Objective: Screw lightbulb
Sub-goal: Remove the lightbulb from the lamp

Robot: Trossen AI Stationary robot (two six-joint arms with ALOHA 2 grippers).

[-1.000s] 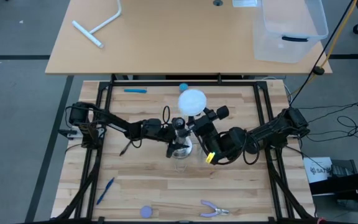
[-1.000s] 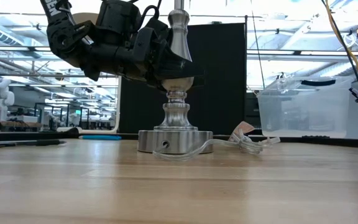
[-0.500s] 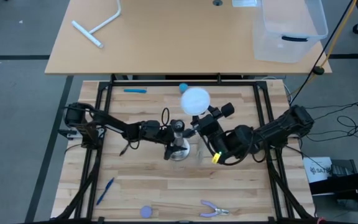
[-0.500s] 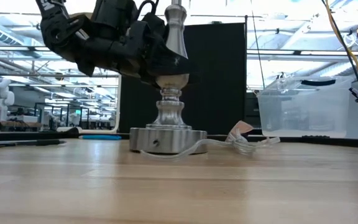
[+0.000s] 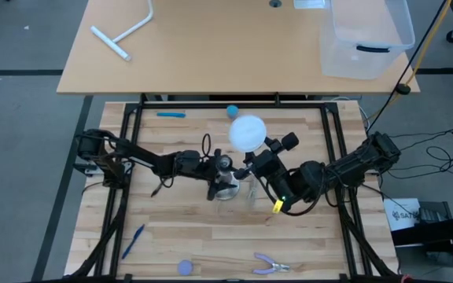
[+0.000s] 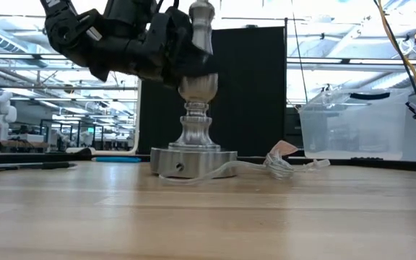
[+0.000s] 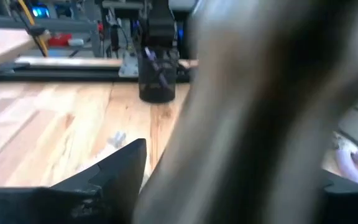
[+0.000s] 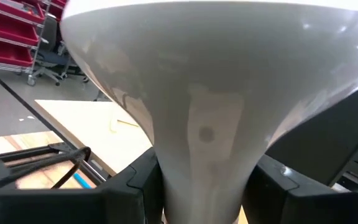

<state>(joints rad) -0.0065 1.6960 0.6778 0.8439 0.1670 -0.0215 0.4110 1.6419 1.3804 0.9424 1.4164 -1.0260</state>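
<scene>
- Writing: a pale box on the floor at the right edge of the high view carries lettering too small to read; no other label or brand is legible in any view.
- Lightbulb (image 5: 247, 132): white frosted globe narrowing to a slim neck, held above the wooden table (image 5: 179, 236), just behind and to the right of the lamp stand in the high view. In the right wrist view the lightbulb (image 8: 204, 93) fills the picture, globe away from the camera, neck running down between the two dark fingers (image 8: 135, 186).
- Right gripper (image 5: 254, 159): closed around the neck of the lightbulb, one finger on each side, touching it. It sits just right of the stand's top.
- Lamp stand (image 5: 226, 185): silver, round base on the table near its middle, with a turned stem. In the low view the lamp stand (image 6: 193, 155) is upright, its base flat on the wood.
- Left gripper (image 5: 215, 167): at the stand's stem, reaching in from the left. In the low view the left gripper (image 6: 172, 54) surrounds the upper stem. The left wrist view shows a blurred stem between the fingers (image 7: 114, 168); whether they press on it or stand slightly off cannot be told.
- Clear cord (image 6: 280, 166): trails from the stand's base across the table.
- Other items on the table: small blue ball (image 5: 232, 111), blue marker (image 5: 171, 115), blue pen (image 5: 133, 240), lilac disc (image 5: 184, 267), pliers (image 5: 270, 264).
</scene>
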